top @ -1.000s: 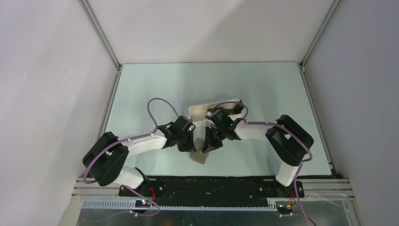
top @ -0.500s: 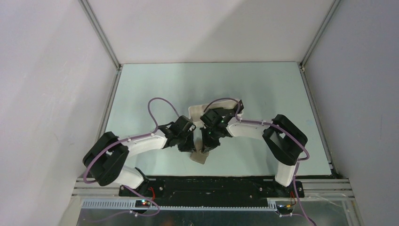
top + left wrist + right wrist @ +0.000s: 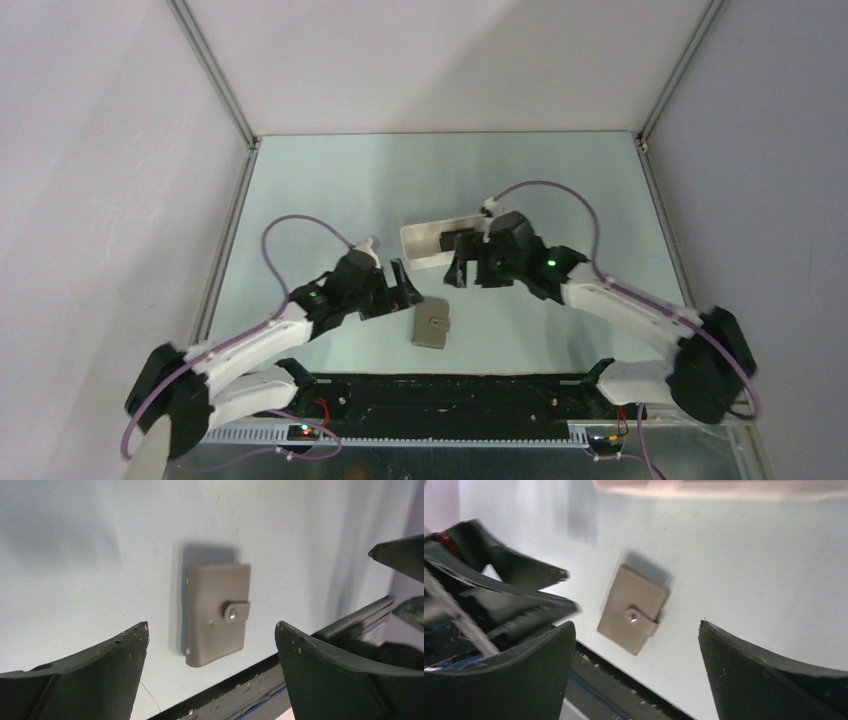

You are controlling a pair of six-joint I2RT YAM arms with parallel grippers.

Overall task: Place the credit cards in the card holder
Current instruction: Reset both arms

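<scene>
I see the left end effector [image 3: 405, 288] and the right end effector [image 3: 456, 262] both spread wide, gripping nothing. The card holder [image 3: 431, 325] lies snapped shut, flat on the tabletop [image 3: 330, 200] near the front edge, touching neither.
</scene>
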